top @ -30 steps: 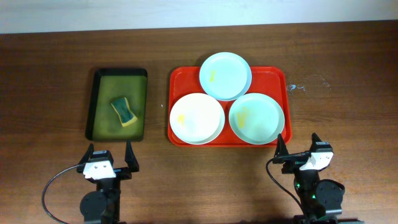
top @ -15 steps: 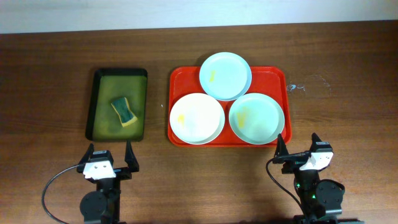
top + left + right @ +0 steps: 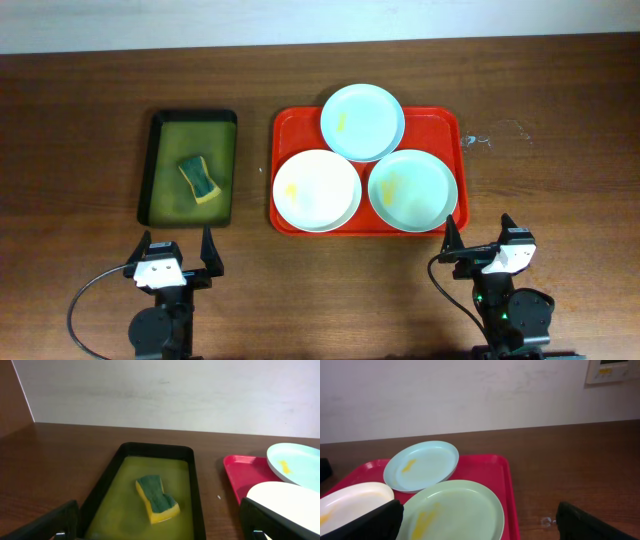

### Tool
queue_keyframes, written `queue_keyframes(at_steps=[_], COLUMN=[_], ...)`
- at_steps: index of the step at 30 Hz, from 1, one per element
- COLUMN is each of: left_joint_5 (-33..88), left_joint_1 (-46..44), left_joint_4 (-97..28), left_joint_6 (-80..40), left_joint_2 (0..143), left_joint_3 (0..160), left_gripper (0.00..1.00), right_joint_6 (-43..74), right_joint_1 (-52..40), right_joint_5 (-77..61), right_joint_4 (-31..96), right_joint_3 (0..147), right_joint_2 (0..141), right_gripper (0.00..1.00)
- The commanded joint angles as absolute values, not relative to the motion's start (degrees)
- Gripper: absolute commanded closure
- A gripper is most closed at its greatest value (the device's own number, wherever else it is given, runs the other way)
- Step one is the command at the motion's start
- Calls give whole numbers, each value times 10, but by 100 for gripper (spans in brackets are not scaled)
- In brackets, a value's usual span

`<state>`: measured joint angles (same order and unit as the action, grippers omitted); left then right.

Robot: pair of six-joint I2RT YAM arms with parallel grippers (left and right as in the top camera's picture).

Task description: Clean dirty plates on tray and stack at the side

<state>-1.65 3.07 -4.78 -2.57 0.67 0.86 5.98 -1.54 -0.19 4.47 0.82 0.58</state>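
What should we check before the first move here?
1. left gripper open and empty: ok.
2. right gripper open and empty: ok.
3. sponge lying free in the olive tray, nothing on it: ok.
4. All plates on the red tray: ok; white plate, blue plate and green plate.
5. Plates clean: not ok; each shows a yellow smear.
6. Blue plate clear of the other two: cannot tell; its edge seems to overlap theirs.
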Motion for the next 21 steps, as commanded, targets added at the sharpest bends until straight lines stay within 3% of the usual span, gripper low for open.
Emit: queue_keyframes(at_steps=[1, 13, 17, 21], left_joint_5=[-8, 2, 207, 559], left_joint_1=[31, 31, 31, 31], left_joint_4=[-48, -41, 30, 203], left_joint_6=[-17, -23, -69, -103], left_joint_2=[4, 4, 4, 4], left_joint_3=[5, 5, 5, 5], left_gripper=[1, 1, 1, 1], right_joint_6=[60, 60, 60, 60], right_joint_1=[-19, -19, -19, -19], right_joint_5=[3, 3, 3, 3], right_joint_4=[46, 46, 46, 46], right_joint_3=[3, 3, 3, 3], right_joint_2=[4, 4, 4, 4], right_gripper=[2, 2, 2, 2])
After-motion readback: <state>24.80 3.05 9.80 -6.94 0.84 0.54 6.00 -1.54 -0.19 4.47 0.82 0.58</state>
